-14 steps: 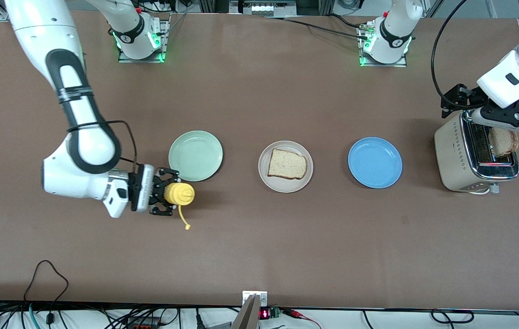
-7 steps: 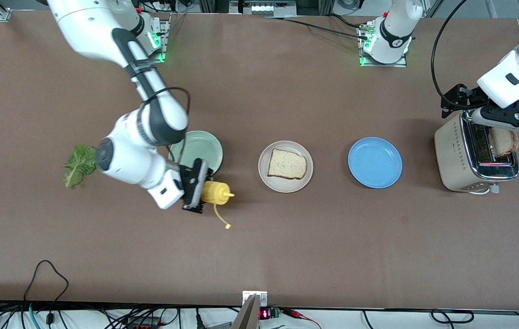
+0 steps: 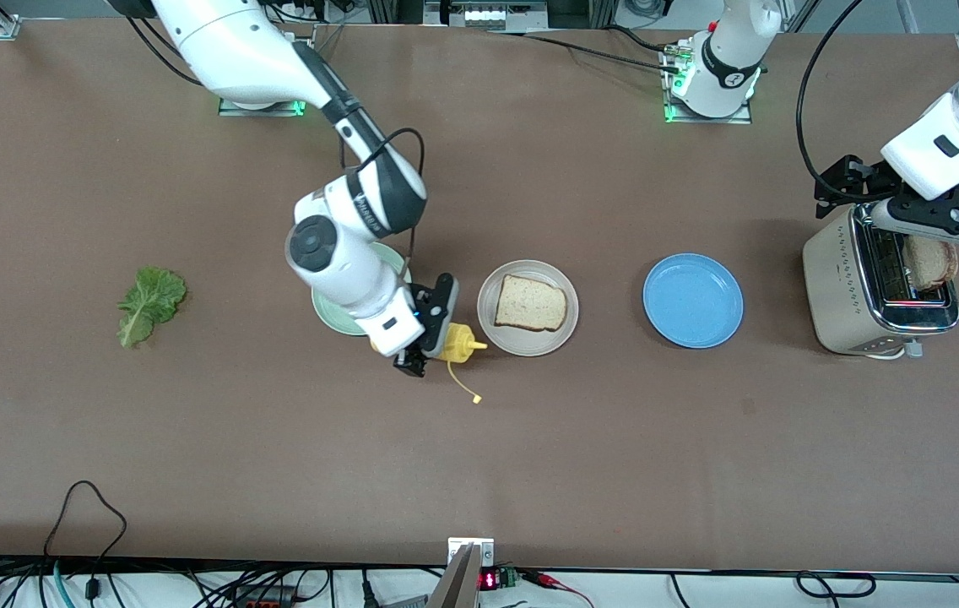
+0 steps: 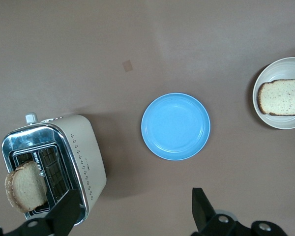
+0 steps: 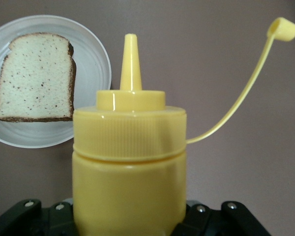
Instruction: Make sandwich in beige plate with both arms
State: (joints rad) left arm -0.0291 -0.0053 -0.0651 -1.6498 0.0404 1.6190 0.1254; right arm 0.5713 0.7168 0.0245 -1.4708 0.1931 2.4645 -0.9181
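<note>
The beige plate (image 3: 528, 338) sits mid-desk with one bread slice (image 3: 530, 303) on it. The right hand (image 3: 433, 333) is just beside that plate, toward the right arm's end, pinching a yellow mustard bottle (image 3: 458, 344) with its nozzle aimed at the plate and its cap dangling on a strap. The lettuce leaf (image 3: 148, 304) lies well apart from the plate, out toward the right arm's end. The left hand (image 3: 944, 215) hovers over the toaster (image 3: 847, 287), fingers spread, second slice (image 3: 931, 262) poking from the slot.
</note>
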